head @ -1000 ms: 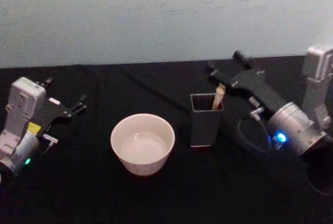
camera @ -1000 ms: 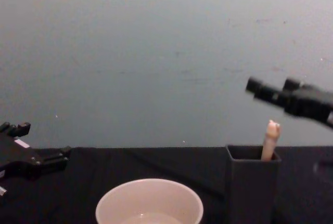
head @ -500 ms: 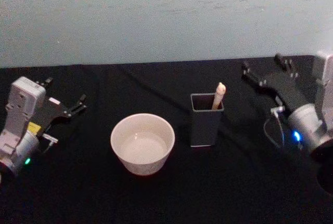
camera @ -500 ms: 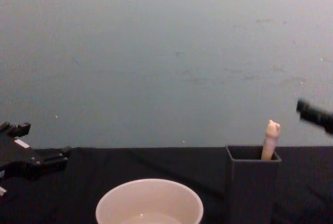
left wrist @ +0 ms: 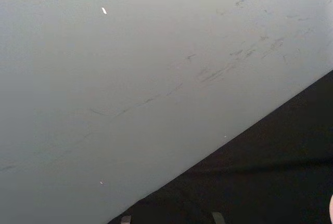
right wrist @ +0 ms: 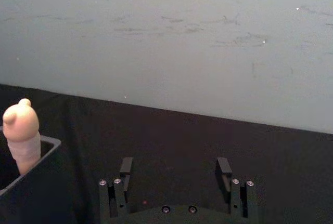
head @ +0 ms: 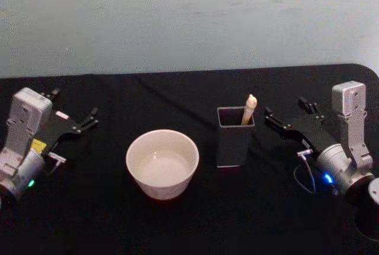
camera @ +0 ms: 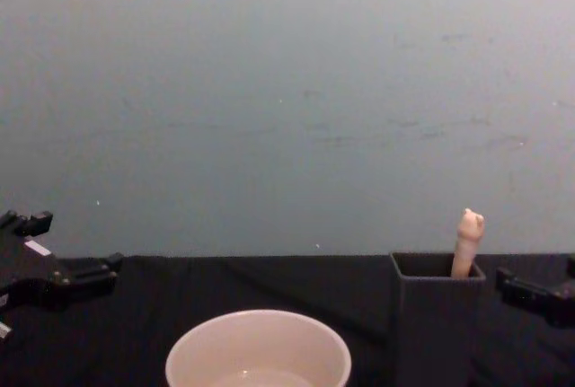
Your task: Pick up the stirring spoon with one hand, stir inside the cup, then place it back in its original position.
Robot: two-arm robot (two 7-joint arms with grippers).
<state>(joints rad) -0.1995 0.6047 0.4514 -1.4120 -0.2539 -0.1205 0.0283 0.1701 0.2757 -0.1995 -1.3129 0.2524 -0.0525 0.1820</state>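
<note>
Spoon back in place, I judge: the right end effector (head: 286, 119), fingers spread and empty, sits just right of one dark grey square holder (head: 234, 144) holding one beige-handled stirring spoon (head: 248, 110). Beyond stands one wide cream-white cup (head: 162, 163) (nothing left but parking). Farthest, the left end effector (head: 72, 123), spread, idles above the black counter (head: 195, 219).

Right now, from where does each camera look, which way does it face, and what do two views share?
Head: high, facing down at the cup, dark holder, left gripper and right gripper.
Chest: low, facing across the table; both grippers sit at its edges.
Left wrist: faces the wall and black tablecloth.
Right wrist: faces the wall past its own open fingers.
Shared: the stirring spoon, standing in the holder, shows in head, chest and right wrist.
</note>
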